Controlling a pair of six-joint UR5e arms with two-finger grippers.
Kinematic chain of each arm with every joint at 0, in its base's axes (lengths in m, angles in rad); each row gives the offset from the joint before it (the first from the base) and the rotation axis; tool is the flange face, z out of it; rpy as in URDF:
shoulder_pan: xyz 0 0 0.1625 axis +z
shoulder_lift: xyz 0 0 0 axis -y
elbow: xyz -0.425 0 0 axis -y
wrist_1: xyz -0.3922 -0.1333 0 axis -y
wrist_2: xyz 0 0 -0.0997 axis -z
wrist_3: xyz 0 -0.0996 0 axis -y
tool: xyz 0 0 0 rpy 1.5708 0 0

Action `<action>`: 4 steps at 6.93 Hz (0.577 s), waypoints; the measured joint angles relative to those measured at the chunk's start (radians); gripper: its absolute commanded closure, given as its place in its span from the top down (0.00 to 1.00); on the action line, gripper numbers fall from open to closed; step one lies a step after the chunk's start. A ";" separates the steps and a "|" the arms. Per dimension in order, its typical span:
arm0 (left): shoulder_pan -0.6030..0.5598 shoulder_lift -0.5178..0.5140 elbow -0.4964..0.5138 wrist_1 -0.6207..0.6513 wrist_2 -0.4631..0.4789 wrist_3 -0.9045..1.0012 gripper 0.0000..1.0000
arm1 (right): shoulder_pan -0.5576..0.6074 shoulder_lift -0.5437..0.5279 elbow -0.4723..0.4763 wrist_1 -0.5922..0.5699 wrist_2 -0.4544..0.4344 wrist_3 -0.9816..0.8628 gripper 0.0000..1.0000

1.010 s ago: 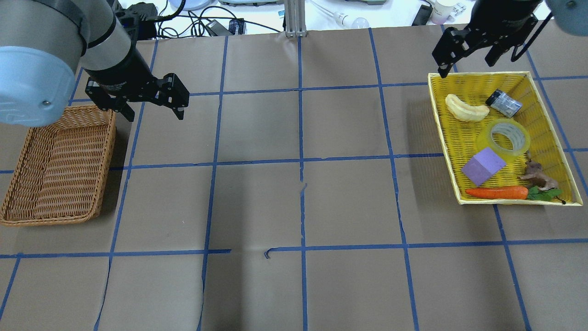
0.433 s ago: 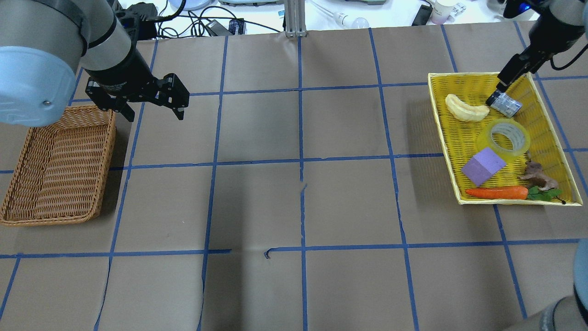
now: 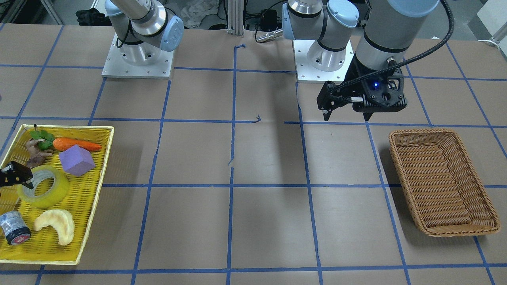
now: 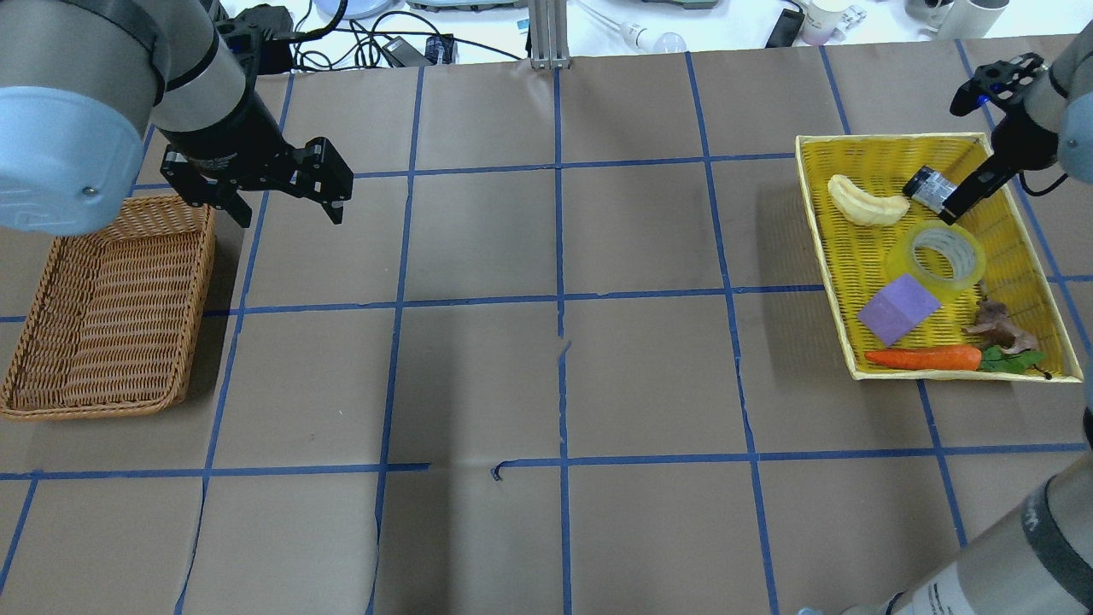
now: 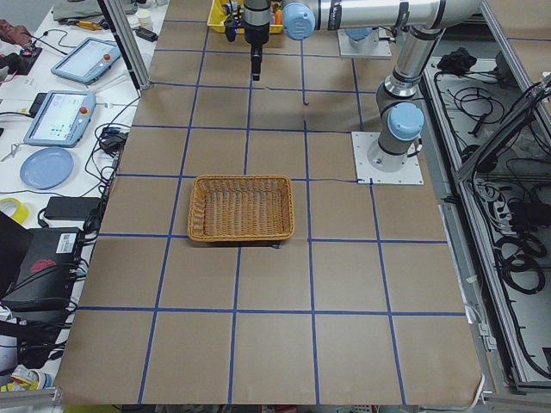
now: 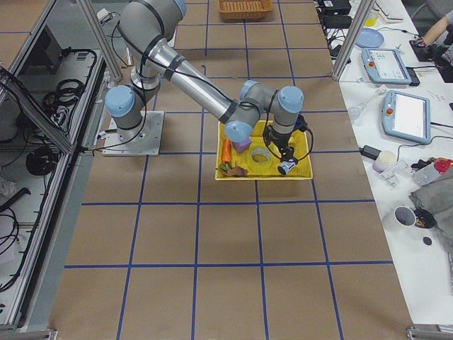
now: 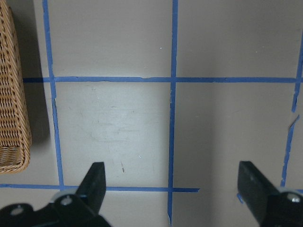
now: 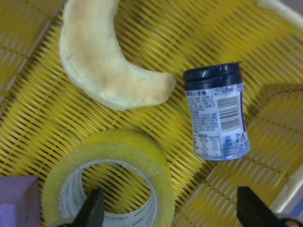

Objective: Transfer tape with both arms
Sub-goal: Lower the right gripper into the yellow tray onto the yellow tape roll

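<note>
The tape (image 4: 937, 256), a wide yellowish translucent roll, lies flat in the yellow tray (image 4: 820, 248) at the right. It also shows in the front view (image 3: 41, 189) and the right wrist view (image 8: 109, 189). My right gripper (image 4: 969, 188) hangs open and empty over the tray's far part, just beyond the tape. In its wrist view the tape lies beside the gripper's left finger. My left gripper (image 4: 289, 209) is open and empty above the table, beside the wicker basket (image 4: 196, 290). It shows wide open in its wrist view (image 7: 173, 189).
In the tray with the tape lie a small dark jar with a printed label (image 8: 215, 118), a pale banana-shaped piece (image 4: 867, 203), a purple block (image 4: 897, 309), a carrot (image 4: 922, 357) and a brown figure (image 4: 995, 325). The basket holds nothing.
My right gripper swung from above the tray's far left corner to the right and came down over the tray, by the jar and tape. The left arm has not moved.
</note>
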 measured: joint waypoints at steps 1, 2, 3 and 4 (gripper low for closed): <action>0.000 0.000 0.000 0.000 0.000 0.000 1.00 | -0.013 0.016 0.027 -0.016 -0.002 -0.008 0.57; 0.000 0.000 0.000 0.000 0.000 0.000 1.00 | -0.018 0.022 0.050 -0.034 -0.003 -0.010 0.22; 0.000 0.000 0.001 0.000 0.000 0.000 1.00 | -0.019 0.026 0.062 -0.051 -0.007 -0.009 0.00; 0.000 -0.001 0.001 0.000 0.000 -0.001 1.00 | -0.020 0.028 0.066 -0.059 -0.012 -0.006 0.00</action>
